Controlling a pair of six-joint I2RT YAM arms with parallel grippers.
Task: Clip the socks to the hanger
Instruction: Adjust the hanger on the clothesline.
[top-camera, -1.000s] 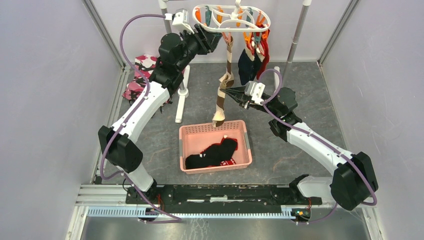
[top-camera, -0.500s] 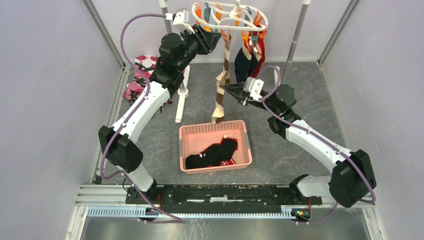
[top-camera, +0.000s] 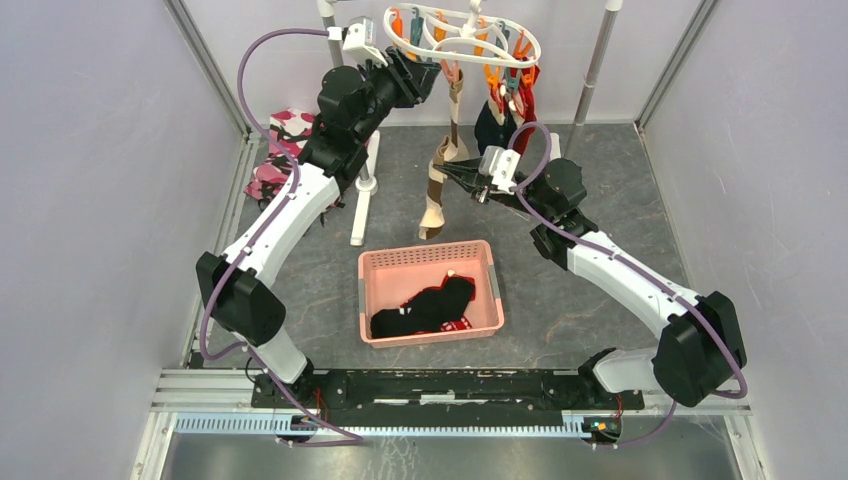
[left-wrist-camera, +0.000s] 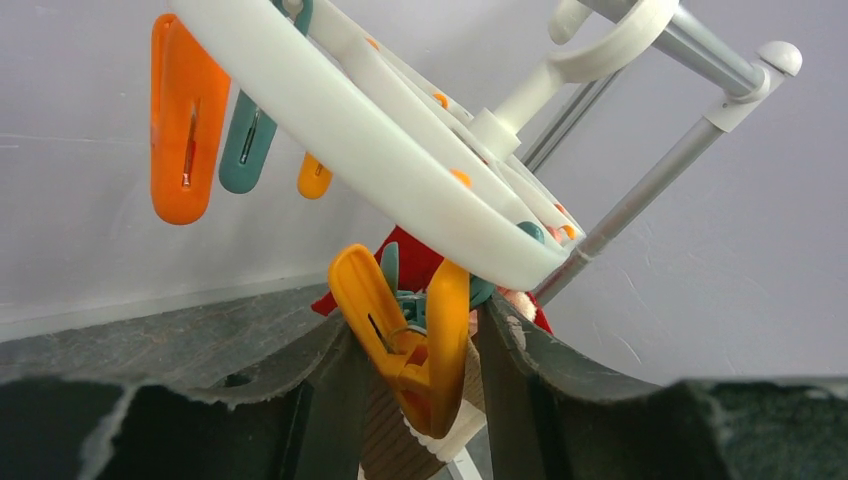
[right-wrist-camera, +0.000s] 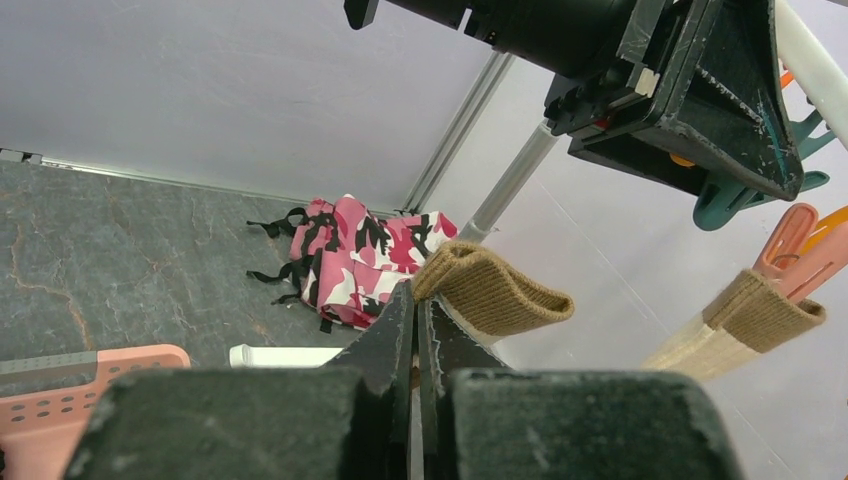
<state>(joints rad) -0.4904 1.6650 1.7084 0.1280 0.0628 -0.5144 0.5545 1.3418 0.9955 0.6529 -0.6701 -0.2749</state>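
Since a second ago your right gripper (top-camera: 450, 170) has carried its tan sock (top-camera: 436, 200) up and in toward the hanger (left-wrist-camera: 350, 110). The sock's hanging end has lifted clear of the back rim of the pink basket (top-camera: 365, 290), and the ring itself has swung a little. That gripper's fingers are pressed together on the sock's cuff, which keeps the open edge standing up for a clip rather than bunched. Your left gripper (left-wrist-camera: 415, 325) sits under the ring with a finger on either side of an orange clip (left-wrist-camera: 425, 350), at the handle legs where a squeeze would open it. The fingers stand partway apart, and you cannot tell from here whether they are pressing yet. Near the held cuff, another tan cuff (right-wrist-camera: 765, 310) already sits in a pale orange clip (right-wrist-camera: 795, 240), and navy and red socks (top-camera: 497, 125) hang at the ring's right side. Black socks (top-camera: 430, 305) wait in the basket. I judge the held cuff not yet high enough to reach the clip's mouth.
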